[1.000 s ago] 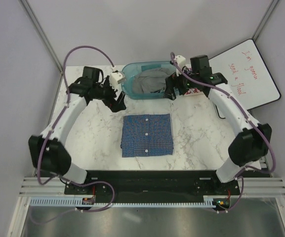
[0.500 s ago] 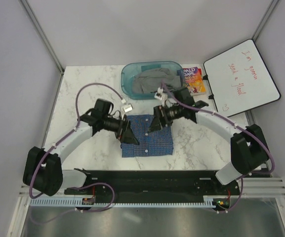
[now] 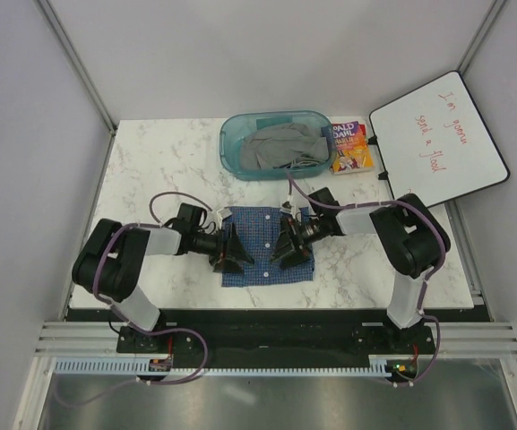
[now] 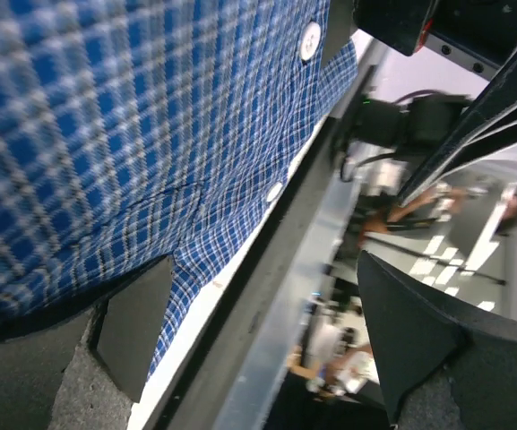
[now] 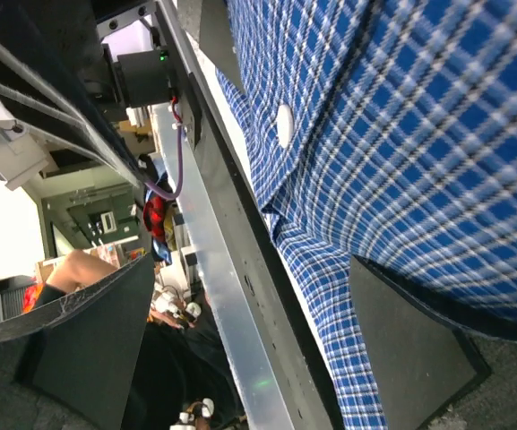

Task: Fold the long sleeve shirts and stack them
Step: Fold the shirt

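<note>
Finding: one blue checked shirt (image 3: 265,240) lies folded to a flat rectangle, buttons up, on the bench (image 3: 159,170). It sits directly between and beneath my two pincers.

Left pincer (image 3: 231,253): released, jaws spread wide, grasping nothing. It is low at the shirt's left edge. In the wrist view one finger (image 4: 133,322) stands over the cloth's near corner, and the other is off the cloth toward the bench's near edge.

Right pincer (image 3: 287,249): released, equally wide, nothing held. It is low over the shirt's right half, with the cloth (image 5: 419,134) just under one finger (image 5: 410,349).

Beyond both pincers, well apart from them, a tub (image 3: 231,148) holds bunched grey cloth (image 3: 280,148). I cannot tell what garment it is.

Assessment: the fold of this shirt looks done or nearly so. Both pincers appear placed to press or square it. No stack exists yet. If the tub's cloth is a shirt, its folding and stacking remain.
</note>
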`<state>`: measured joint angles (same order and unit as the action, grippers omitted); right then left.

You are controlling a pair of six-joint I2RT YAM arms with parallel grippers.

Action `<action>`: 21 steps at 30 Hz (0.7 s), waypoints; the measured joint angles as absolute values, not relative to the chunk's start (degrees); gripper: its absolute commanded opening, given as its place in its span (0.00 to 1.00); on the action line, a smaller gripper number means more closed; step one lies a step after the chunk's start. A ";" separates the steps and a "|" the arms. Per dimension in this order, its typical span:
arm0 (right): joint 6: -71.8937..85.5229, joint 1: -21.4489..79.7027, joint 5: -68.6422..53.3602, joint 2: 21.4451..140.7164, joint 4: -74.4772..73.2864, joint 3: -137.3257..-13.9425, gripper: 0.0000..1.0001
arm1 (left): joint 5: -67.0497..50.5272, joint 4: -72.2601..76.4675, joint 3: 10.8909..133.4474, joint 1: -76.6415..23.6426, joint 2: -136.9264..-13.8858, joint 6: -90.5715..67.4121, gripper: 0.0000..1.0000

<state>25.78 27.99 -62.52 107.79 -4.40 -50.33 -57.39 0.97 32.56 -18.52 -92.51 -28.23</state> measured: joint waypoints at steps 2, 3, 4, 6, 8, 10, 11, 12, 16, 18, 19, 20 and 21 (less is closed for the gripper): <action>23.86 26.85 -63.92 109.03 -7.22 -52.21 0.98 | -60.69 2.07 33.06 -16.69 -95.70 -30.44 0.91; 21.87 26.63 -64.12 109.36 -9.61 -53.32 0.98 | -61.28 2.42 33.08 -16.49 -96.05 -30.81 0.90; 19.11 26.50 -63.88 109.54 -13.06 -54.78 0.98 | -61.76 2.76 32.97 -16.43 -96.12 -30.98 0.89; 13.63 26.39 -62.50 109.54 -19.66 -57.76 0.98 | -61.60 3.18 32.23 -16.80 -94.67 -30.94 0.89; 6.59 26.22 -59.81 109.43 -27.29 -62.00 0.98 | -61.47 2.33 31.00 -17.56 -90.15 -30.72 0.89; 0.21 26.02 -56.80 108.92 -34.37 -67.11 0.97 | -61.60 1.48 30.72 -18.22 -84.23 -30.72 0.88; -2.37 26.00 -55.33 108.53 -36.82 -69.60 0.95 | -61.63 1.30 31.20 -18.55 -80.99 -30.70 0.88; -4.45 25.98 -54.02 108.09 -38.74 -71.96 0.93 | -61.54 1.34 32.21 -18.70 -78.24 -30.59 0.88; -6.87 25.96 -50.02 107.63 -39.70 -77.69 0.89 | -58.54 2.66 40.32 -18.72 -78.65 -29.87 0.84; -6.22 25.96 -48.51 108.25 -38.98 -78.06 0.88 | -56.66 3.86 45.15 -18.70 -83.90 -29.63 0.84; -5.89 25.96 -47.70 108.97 -38.57 -78.06 0.88 | -55.51 4.05 47.16 -18.59 -87.33 -29.56 0.84; -5.65 25.96 -47.00 110.02 -38.11 -78.06 0.86 | -54.65 4.49 48.73 -18.48 -90.89 -29.56 0.84; -5.50 25.87 -46.11 111.33 -37.69 -78.06 0.85 | -53.63 5.04 49.91 -18.35 -94.24 -29.63 0.82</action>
